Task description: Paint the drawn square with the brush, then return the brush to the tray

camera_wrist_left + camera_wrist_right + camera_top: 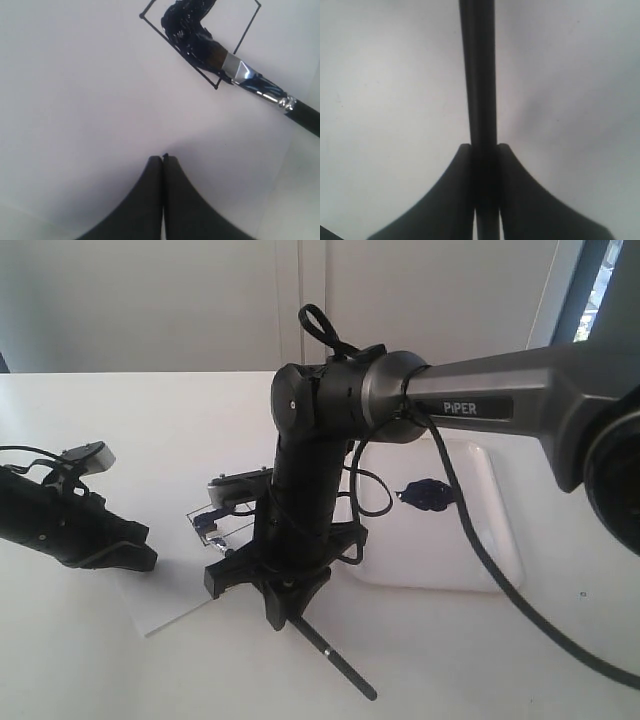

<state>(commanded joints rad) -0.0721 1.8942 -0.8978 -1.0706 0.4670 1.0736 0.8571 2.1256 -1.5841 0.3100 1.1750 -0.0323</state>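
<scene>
The brush [240,72] lies slanted with its paint-laden bristles pressed inside the drawn square [230,30], where dark paint covers part of the inside. In the exterior view the square [213,525] sits on white paper under the right arm. My right gripper [484,146] is shut on the black handle [480,75]. Seen from outside, that gripper [283,612] points down and the handle end [345,670] sticks out toward the front. My left gripper [163,157] is shut on nothing and rests on the paper short of the square, at the sheet's left [148,558]. The tray [480,550] stands to the right.
A dark paint blob [428,494] lies in the tray's back part. The white paper sheet [170,605] lies on the white table. A black cable [470,530] hangs from the right arm across the tray.
</scene>
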